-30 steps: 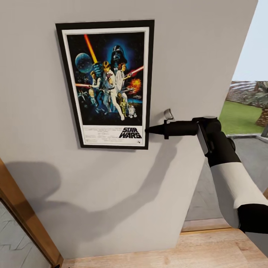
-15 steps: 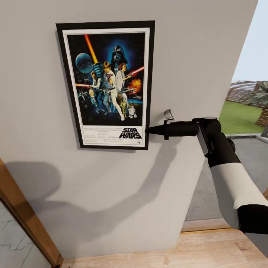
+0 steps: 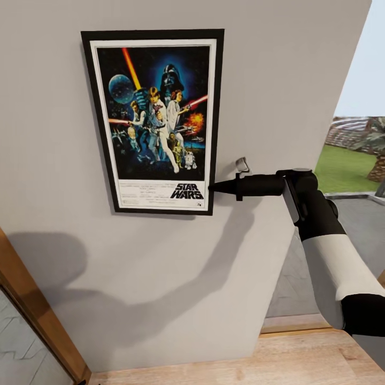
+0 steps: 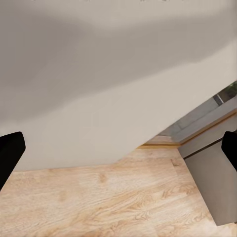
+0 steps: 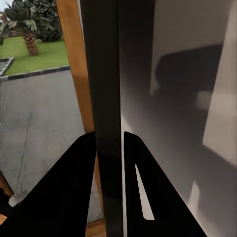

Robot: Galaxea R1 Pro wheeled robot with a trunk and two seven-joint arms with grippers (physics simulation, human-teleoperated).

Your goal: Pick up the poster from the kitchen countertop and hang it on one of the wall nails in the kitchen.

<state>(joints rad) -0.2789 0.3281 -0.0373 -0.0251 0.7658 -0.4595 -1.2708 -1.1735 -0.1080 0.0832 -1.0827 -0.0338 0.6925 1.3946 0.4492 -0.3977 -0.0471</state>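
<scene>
Head view, wall (image 3: 289, 80): grey, large, the landmark for everything here.
Floor (image 3: 299, 358): light wood, below the wall.
Poster (image 3: 155, 120): flat against the wall, upright, in the wall's upper part.
Right gripper (image 3: 213, 186): at the poster's lower right edge; the right wrist view shows its fingers (image 5: 74, 192) pinching the black frame edge (image 5: 106, 123).
Left gripper (image 4: 118, 148): fingers spread wide, facing the wall's foot, holding nothing.

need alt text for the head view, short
A black-framed Star Wars poster is upright against a plain grey wall, with the right claw pinching its right edge near the bottom. The black-and-white right arm reaches in from the lower right, casting a shadow on the wall. A garden shows past the wall's right edge, wood floor below.
</scene>
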